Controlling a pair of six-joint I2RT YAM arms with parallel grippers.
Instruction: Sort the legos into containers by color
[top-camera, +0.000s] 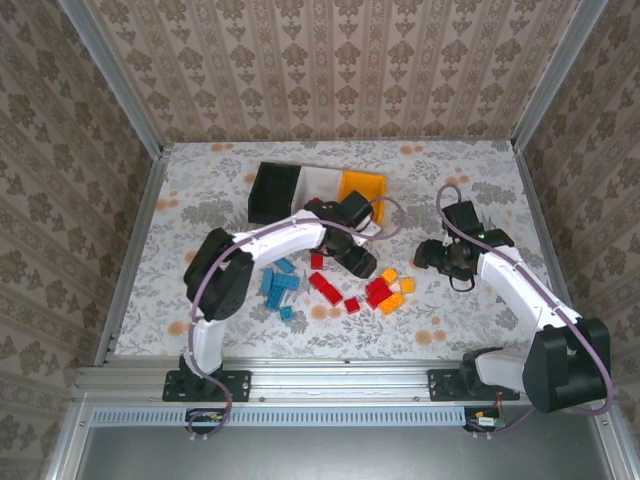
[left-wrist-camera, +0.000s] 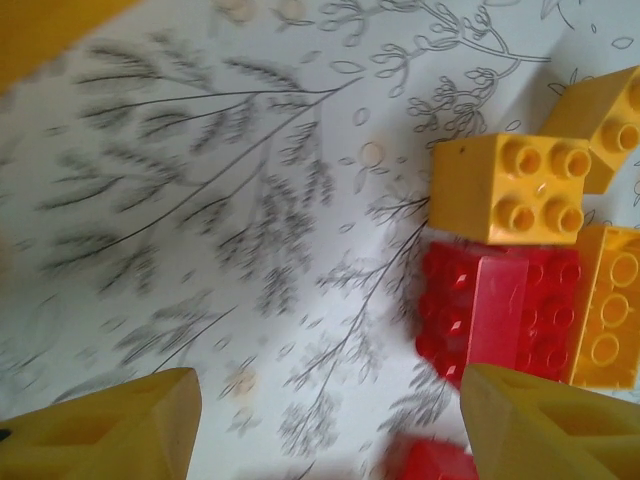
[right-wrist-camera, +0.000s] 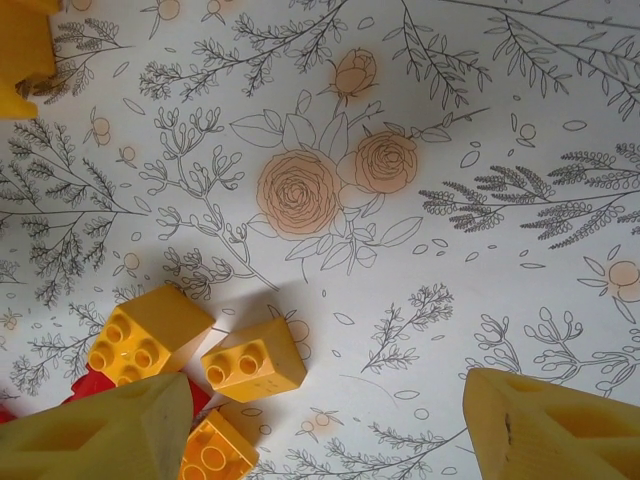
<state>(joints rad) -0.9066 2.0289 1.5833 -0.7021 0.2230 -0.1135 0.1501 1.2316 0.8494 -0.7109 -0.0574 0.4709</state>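
Observation:
The black (top-camera: 272, 192), white (top-camera: 320, 183) and orange-yellow (top-camera: 361, 188) bins stand joined in a row at the back of the table. Blue bricks (top-camera: 280, 284) lie left of centre, red bricks (top-camera: 325, 287) in the middle, and a red and orange cluster (top-camera: 385, 292) to their right. My left gripper (top-camera: 362, 265) hovers open just left of that cluster. Between its fingers (left-wrist-camera: 130, 425) is bare cloth, with a yellow brick (left-wrist-camera: 510, 188) and a red brick (left-wrist-camera: 495, 320) ahead on the right. My right gripper (top-camera: 430, 255) is open to the right of the cluster, with yellow bricks (right-wrist-camera: 253, 360) by its left finger (right-wrist-camera: 110, 430).
A floral cloth (top-camera: 450, 320) covers the table, with wallpapered walls on three sides and a metal rail along the near edge. A corner of the orange-yellow bin (left-wrist-camera: 50, 30) shows at the upper left of the left wrist view. A corner of the same bin shows at the right wrist view's top left.

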